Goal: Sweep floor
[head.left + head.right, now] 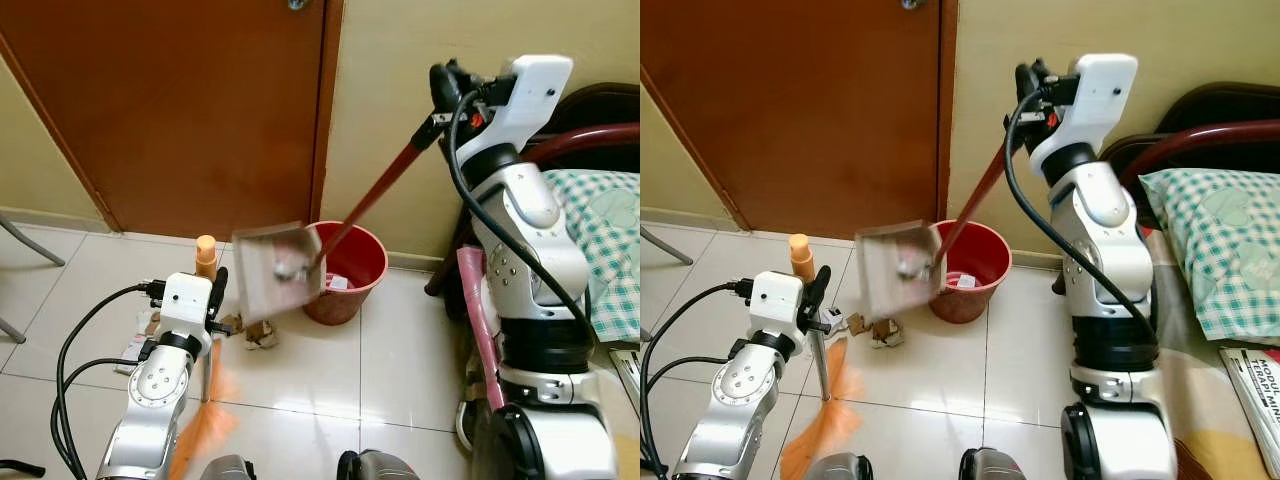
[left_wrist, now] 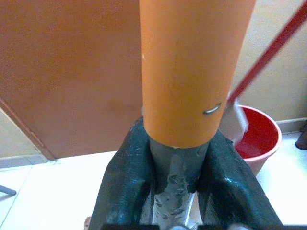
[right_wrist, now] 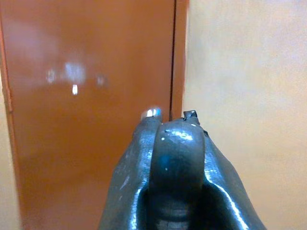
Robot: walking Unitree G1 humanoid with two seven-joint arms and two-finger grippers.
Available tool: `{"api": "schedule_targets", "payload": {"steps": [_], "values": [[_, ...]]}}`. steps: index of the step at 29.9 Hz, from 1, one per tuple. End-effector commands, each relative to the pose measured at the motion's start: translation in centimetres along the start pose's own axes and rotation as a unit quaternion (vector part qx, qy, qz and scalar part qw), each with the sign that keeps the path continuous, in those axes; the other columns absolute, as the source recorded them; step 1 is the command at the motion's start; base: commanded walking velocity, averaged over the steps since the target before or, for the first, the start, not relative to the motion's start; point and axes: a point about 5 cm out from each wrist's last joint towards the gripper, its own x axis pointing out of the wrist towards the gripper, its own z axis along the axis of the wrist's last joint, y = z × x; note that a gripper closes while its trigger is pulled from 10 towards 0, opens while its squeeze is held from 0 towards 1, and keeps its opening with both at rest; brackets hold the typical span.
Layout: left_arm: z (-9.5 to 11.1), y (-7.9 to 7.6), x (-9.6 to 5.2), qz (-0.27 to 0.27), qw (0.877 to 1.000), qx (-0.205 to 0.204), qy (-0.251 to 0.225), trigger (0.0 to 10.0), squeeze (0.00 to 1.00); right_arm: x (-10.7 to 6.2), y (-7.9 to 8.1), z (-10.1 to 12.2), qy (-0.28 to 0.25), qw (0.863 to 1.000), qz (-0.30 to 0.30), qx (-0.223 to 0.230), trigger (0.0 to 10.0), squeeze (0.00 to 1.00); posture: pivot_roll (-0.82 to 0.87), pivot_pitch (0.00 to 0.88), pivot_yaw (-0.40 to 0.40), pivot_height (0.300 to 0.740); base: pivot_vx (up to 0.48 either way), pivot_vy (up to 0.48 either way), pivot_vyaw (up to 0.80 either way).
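Right gripper (image 1: 447, 92) is up high, fingers clamped tight on the red handle of the dustpan (image 1: 277, 275), which hangs tilted far below it over the red bucket (image 1: 350, 283) by the door (image 1: 180, 110). Left gripper (image 1: 214, 300) has its 2 fingers closed around the broom (image 1: 204, 400) pole, orange bristles on the floor right underneath. Some scraps (image 1: 262, 337) lie just beside it.

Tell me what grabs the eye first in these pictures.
The right gripper, raised high by the wall, holds a red-handled dustpan tilted beside the red bucket at the foot of the brown door. Lower left, the left gripper clamps an orange broom upright, scraps of litter beside it.
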Motion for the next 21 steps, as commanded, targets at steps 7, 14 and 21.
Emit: {"api": "schedule_targets", "payload": {"steps": [7, 14, 21], "values": [[-0.6, -1.0, -0.2, -0.019, 1.000, -0.012, 0.018, 10.0, 0.00, 0.0, 1.7, 2.1, -0.078, 0.985, 0.053, -0.148, 10.0, 0.00, -0.02, 0.089, -0.044, 0.740, 0.000, 0.000, 0.00], [-0.6, -0.9, -0.2, -0.021, 1.000, -0.009, 0.018, 10.0, 0.00, -1.9, 5.2, 0.0, -0.088, 0.950, 0.169, -0.249, 10.0, 0.00, -0.02, 0.094, -0.044, 0.740, 0.000, 0.000, 0.00], [-0.6, -1.2, -0.2, -0.022, 1.000, -0.008, 0.018, 10.0, 0.00, -4.0, 7.5, -2.7, -0.067, 0.918, 0.273, -0.280, 10.0, 0.00, -0.02, 0.094, -0.044, 0.740, 0.000, 0.000, 0.00]]}}
